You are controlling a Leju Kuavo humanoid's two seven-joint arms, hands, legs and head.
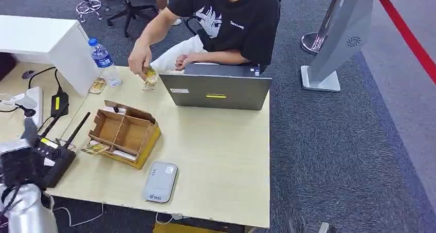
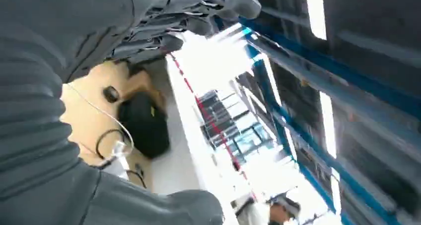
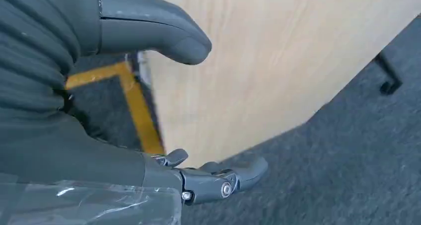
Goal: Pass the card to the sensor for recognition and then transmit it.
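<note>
Table (image 1: pixel 221 156): pale wood, seen from above in the head view; its underside or edge also shows in the right wrist view.
Sensor (image 1: pixel 160 182): a flat grey device with rounded corners, lying near the table's front edge, just in front of the cardboard tray.
Cardboard tray (image 1: pixel 124 133): brown, split into compartments, near the middle-left of the table.
Card (image 1: pixel 95 148): a small patterned card lying flat on the table, touching the tray's left front corner.
Second card (image 1: pixel 97 86): lies near the water bottle (image 1: pixel 104 61) at the back.
Person (image 1: pixel 226 22): in a black shirt, seated behind a grey laptop (image 1: pixel 216 90), one hand holding a small item on the table.
Left hand (image 2: pixel 164 16): raised towards the ceiling, fingers curled; whether it holds anything, I cannot tell.
Right hand (image 3: pixel 164 111): beside the table edge, thumb and fingers apart, grasping nothing.
Router (image 1: pixel 54 153): black, with antennas, at the left edge.
</note>
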